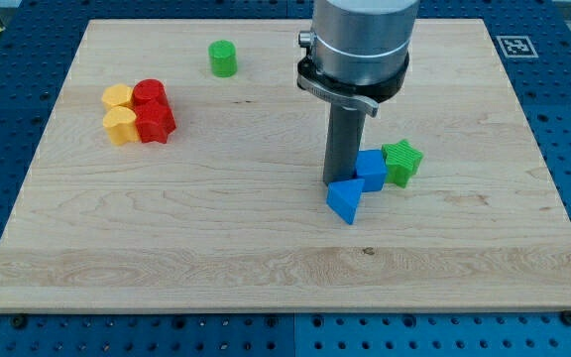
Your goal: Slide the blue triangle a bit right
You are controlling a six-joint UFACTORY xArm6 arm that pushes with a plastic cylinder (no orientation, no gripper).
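The blue triangle [345, 201] lies on the wooden board [266, 258] right of centre. My tip [335, 182] stands just above and slightly left of it, touching or nearly touching its upper left edge. A blue cube [371, 170] sits just up and right of the triangle, touching it. A green star [401, 162] sits against the cube's right side.
A green cylinder [223, 59] stands near the view's top. At the left is a tight cluster: two yellow blocks [119, 97] [120, 126] and two red blocks [150, 96] [156, 123]. A fiducial marker [515, 46] is at the top right off the board.
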